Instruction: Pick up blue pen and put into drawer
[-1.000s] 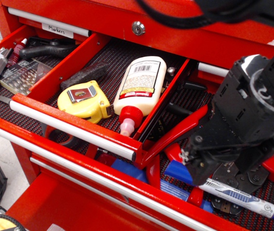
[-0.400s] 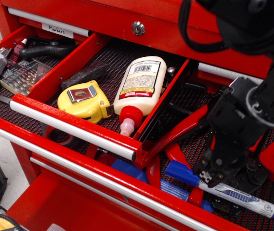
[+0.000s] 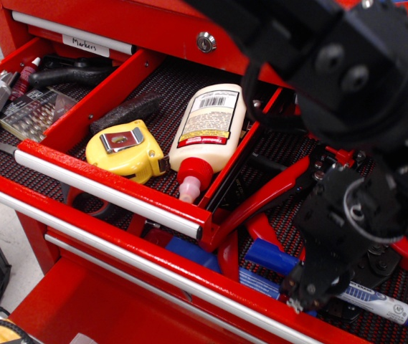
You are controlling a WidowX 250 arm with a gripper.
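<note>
Fingers (image 3: 298, 295) sit low over the blue pen (image 3: 376, 304) at lower right; whether closed, I cannot tell. Grip mid-barrel, lift straight toward the drawer (image 3: 110, 188).

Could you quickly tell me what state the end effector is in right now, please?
End effector: down at the blue pen in the lower drawer; open or closed cannot be told.

A workshop — red tool chest (image 3: 117, 21), tape measure (image 3: 126, 149), pliers (image 3: 275, 193).
</note>
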